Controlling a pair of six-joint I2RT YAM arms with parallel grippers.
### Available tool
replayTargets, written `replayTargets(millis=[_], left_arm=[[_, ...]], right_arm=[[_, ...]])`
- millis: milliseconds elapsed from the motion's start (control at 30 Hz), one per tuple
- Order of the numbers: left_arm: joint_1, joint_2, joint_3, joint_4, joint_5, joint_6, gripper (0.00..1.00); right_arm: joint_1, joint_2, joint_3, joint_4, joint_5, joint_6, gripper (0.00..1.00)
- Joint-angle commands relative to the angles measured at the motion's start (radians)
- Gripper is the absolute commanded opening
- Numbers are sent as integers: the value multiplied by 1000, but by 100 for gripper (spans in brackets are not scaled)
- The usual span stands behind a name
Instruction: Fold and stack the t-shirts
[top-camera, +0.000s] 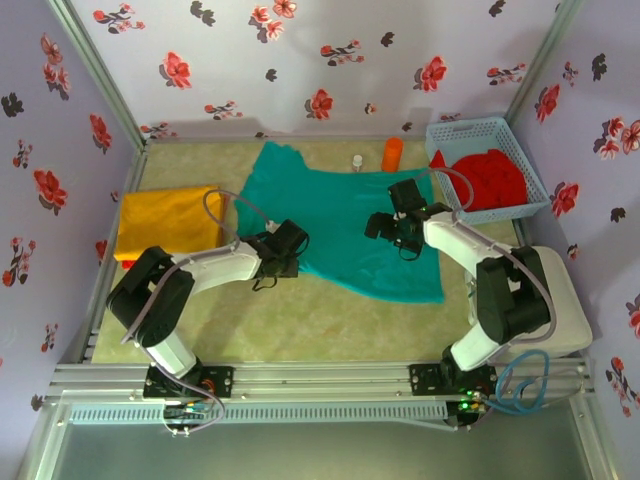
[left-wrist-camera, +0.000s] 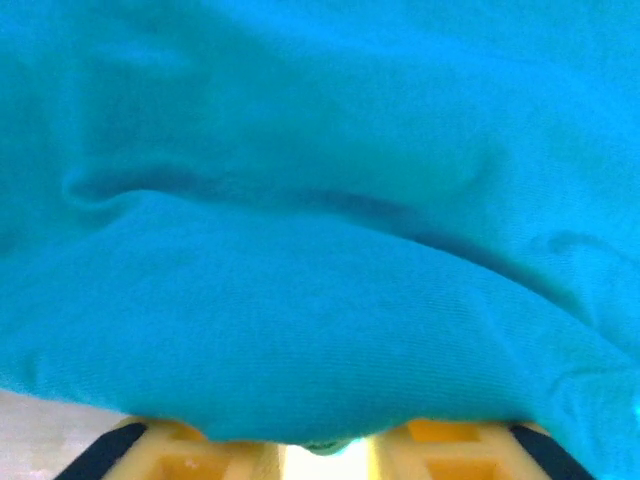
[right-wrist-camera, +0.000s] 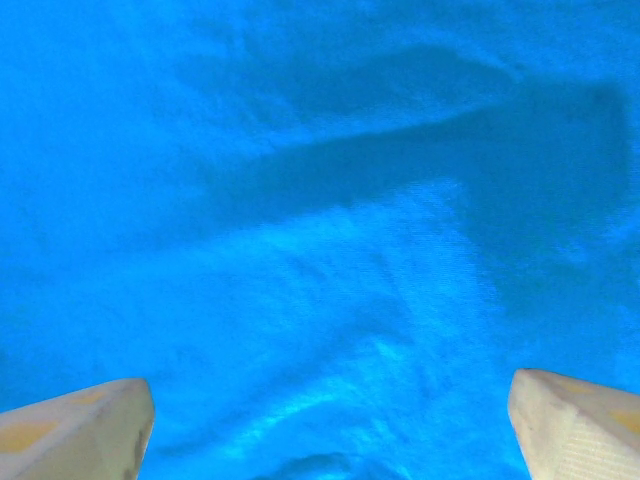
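From above, we see the teal shirt (top-camera: 340, 225) spread mid-table, with bare table (top-camera: 300, 320) along its near edge. The left gripper (top-camera: 282, 256) sits at its left edge, the right gripper (top-camera: 392, 235) over its right half. Left wrist: jaws pinch the teal hem. Right wrist: jaws spread wide over flat cloth.

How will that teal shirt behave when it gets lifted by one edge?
Probably floppy: the teal shirt lies spread with soft wrinkles, so it would likely sag and drape. It mounds loosely over the left tool, suggesting light, yielding cloth.
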Motion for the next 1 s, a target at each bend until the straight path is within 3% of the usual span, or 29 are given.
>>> replayTargets(millis=[0, 100, 167, 400, 500, 600, 833, 967], left_arm=[[8, 11, 41, -37, -39, 31, 17], [8, 2, 83, -120, -38, 68, 4], [6, -19, 125, -209, -27, 99, 2], [3, -53, 345, -614, 33, 254, 0], [3, -3, 472, -772, 39, 354, 0], [6, 77, 576, -829, 38, 437, 0], [24, 319, 778, -841, 85, 490, 35], [28, 277, 750, -777, 130, 460, 52]], right_arm=[[6, 30, -8, 23, -13, 14, 91], [5, 28, -27, 47, -22, 37, 91], [6, 29, -39, 54, -13, 33, 91], [4, 50, -31, 4, 56, 15, 91], [5, 47, -24, 1, 53, 9, 91], [4, 55, 4, -30, 76, -8, 91], [5, 6, -20, -30, 63, 12, 91], [5, -20, -43, -37, 79, 8, 91]])
